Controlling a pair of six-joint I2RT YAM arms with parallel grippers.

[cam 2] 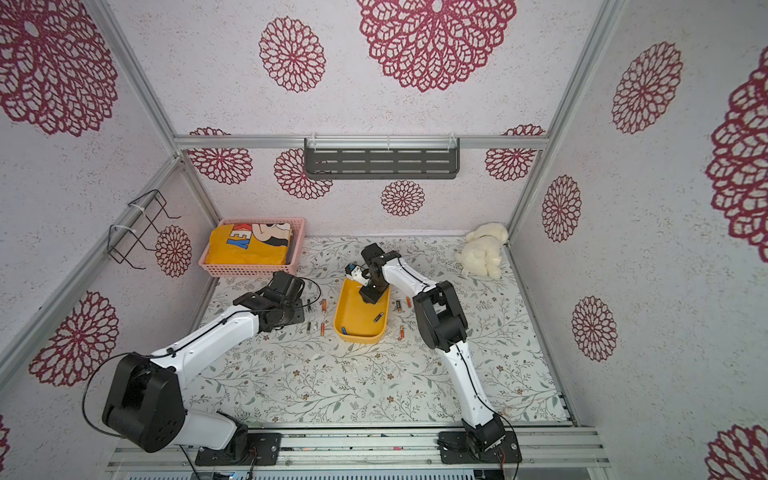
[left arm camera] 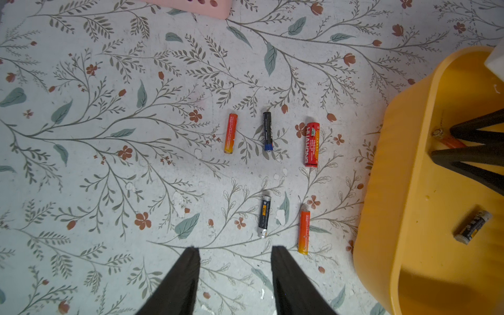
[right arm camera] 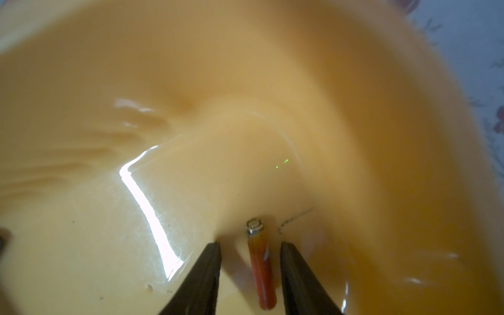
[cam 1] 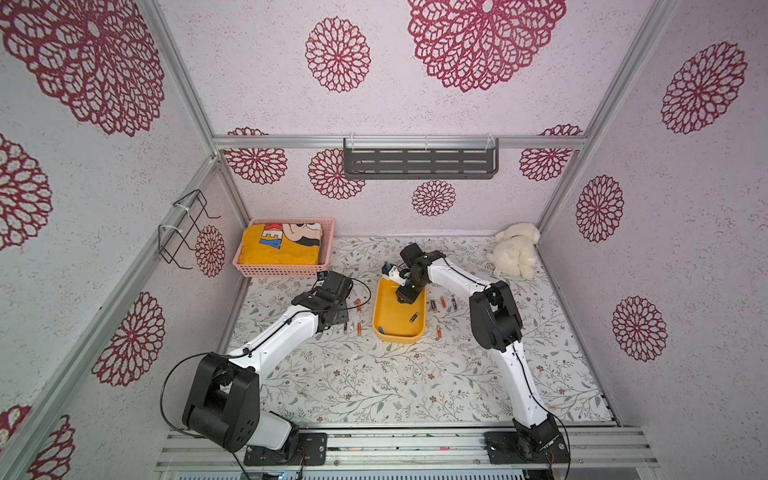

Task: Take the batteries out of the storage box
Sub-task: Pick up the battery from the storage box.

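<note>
The yellow-orange storage box (cam 1: 384, 309) sits mid-table in both top views. My right gripper (right arm camera: 249, 244) reaches down into its far end, open, its fingers either side of an orange battery (right arm camera: 260, 267) lying on the floor of the box, with gaps on both sides. A black battery (cam 1: 414, 317) and a blue one (cam 1: 380, 330) also lie in the box. My left gripper (left arm camera: 236, 249) hangs open and empty above the table left of the box, near several batteries laid out there, among them a red one (left arm camera: 312, 144). More batteries (cam 1: 443, 302) lie right of the box.
A pink lattice basket (cam 1: 286, 270) with yellow cloth stands at the back left. At the back right corner lies a white plush toy (cam 1: 515, 249). A grey shelf (cam 1: 419, 162) hangs on the back wall and a wire rack (cam 1: 187, 228) on the left wall.
</note>
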